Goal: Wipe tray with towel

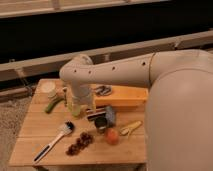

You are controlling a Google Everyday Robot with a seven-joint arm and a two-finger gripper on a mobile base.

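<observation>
The orange-yellow tray (125, 97) lies at the back right of the wooden table (35, 127). The small grey-and-white towel (103, 90) rests crumpled at the tray's left end. My arm reaches in from the right and bends down in front of the tray's left part. The gripper (94, 113) hangs well above the table, just in front of the tray's near-left corner and a little in front of the towel. It looks open with nothing in it, though the wrist hides part of it.
A dark blue-grey boxy object (108, 116) and a dark cup (101, 124) sit below the gripper. Also on the table are a white-bristled brush (54, 140), a dark red cluster (80, 144), an orange-red fruit (112, 136), a yellowish piece (131, 127), a green item (52, 105) and a white cup (48, 89).
</observation>
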